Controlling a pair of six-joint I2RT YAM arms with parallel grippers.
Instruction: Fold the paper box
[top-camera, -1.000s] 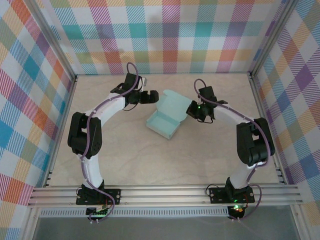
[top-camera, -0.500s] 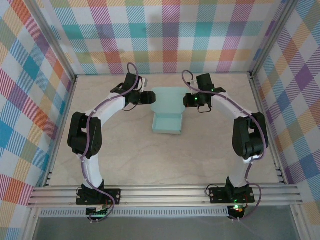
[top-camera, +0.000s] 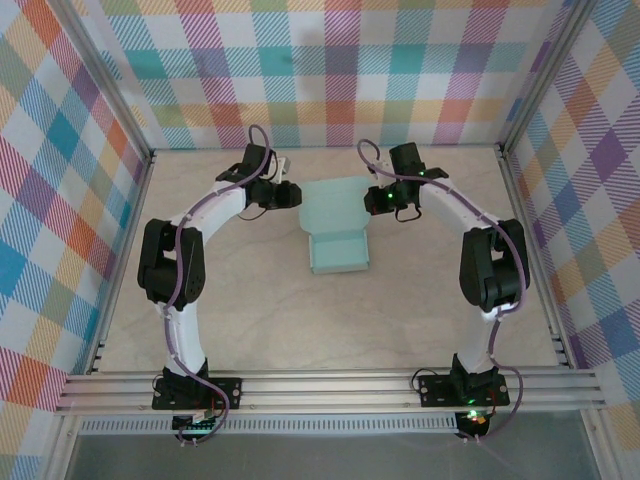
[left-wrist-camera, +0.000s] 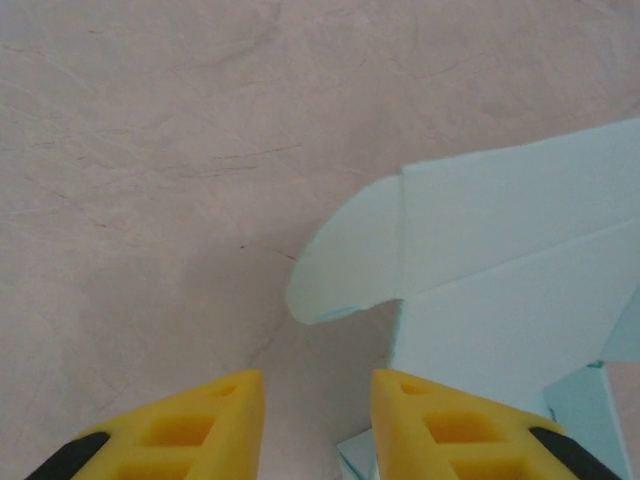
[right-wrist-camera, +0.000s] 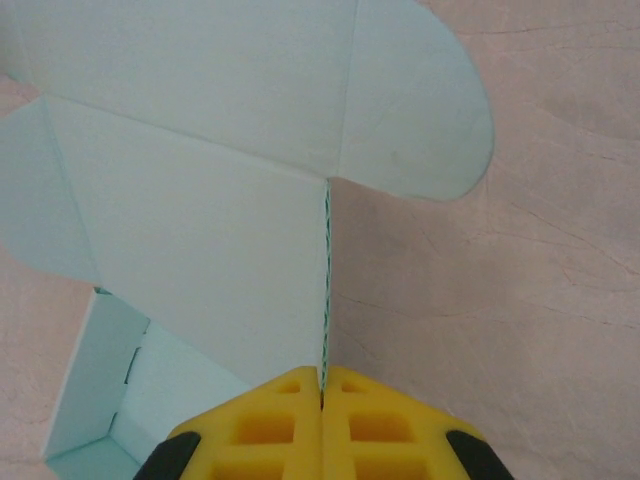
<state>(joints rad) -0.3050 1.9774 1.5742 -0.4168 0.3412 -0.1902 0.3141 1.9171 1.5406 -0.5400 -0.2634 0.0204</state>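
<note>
The pale mint-teal paper box (top-camera: 337, 235) sits mid-table, its tray part folded up and its lid panel raised toward the back. My right gripper (top-camera: 370, 200) is shut on the right edge of that lid panel; in the right wrist view the card edge (right-wrist-camera: 324, 290) runs straight into the closed yellow fingers (right-wrist-camera: 280, 415). A rounded tab (right-wrist-camera: 420, 110) sticks out past the edge. My left gripper (top-camera: 294, 195) stands open just left of the lid, with its yellow fingers (left-wrist-camera: 200, 410) apart and the lid's left rounded tab (left-wrist-camera: 345, 265) ahead of them, untouched.
The beige table (top-camera: 240, 300) is walled by checked panels on three sides. An aluminium rail (top-camera: 320, 385) runs along the near edge where both arm bases are bolted.
The right gripper has swung the box round so it sits square to the table, lid toward the back. The left gripper closed partway.
</note>
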